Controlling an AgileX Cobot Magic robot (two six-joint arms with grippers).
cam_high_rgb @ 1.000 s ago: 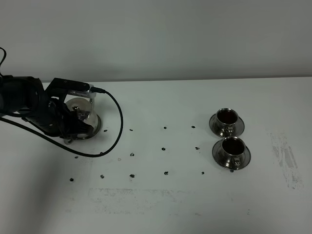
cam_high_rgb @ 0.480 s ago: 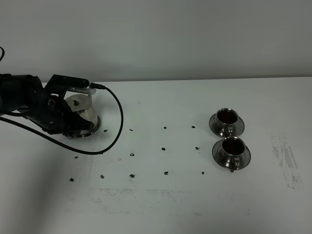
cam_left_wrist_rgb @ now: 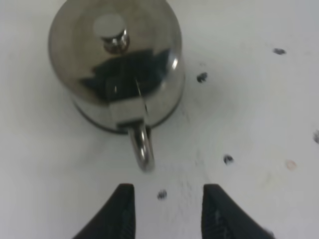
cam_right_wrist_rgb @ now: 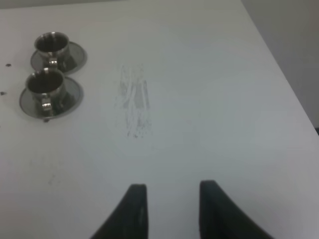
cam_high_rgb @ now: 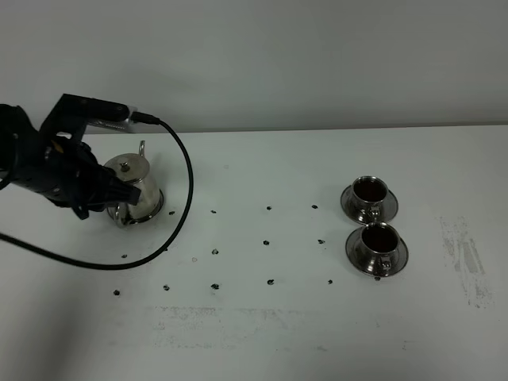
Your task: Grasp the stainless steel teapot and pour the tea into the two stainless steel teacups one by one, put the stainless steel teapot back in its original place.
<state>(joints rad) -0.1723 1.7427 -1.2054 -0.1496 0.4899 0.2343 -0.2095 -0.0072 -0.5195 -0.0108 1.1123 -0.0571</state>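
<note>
The left pincer (cam_left_wrist_rgb: 167, 211) has released the stainless steel teapot (cam_high_rgb: 131, 186) and drawn back toward the left edge of the scene. A second ago it was closed around the loop handle (cam_left_wrist_rgb: 141, 148); now the handle stands free, with bare surface (cam_high_rgb: 262, 317) showing between it and the finger tips. The teapot sits upright at the far left of the surface, lid knob up.

Both stainless steel teacups (cam_high_rgb: 370, 190) (cam_high_rgb: 379, 238) stand on their saucers at the right, one behind the other, each holding dark tea (cam_high_rgb: 370, 188). Judged from this layout, pouring is complete and the teapot is back in its original place; only arm retraction appears to remain.

Left pincer: fingers apart, holding nothing, touching nothing, aligned with the handle but clear of it.

Right pincer (cam_right_wrist_rgb: 169, 209): fingers show a gap in the wrist view but sit at their closest setting, holding nothing, hovering over bare surface well right of the cups
</note>
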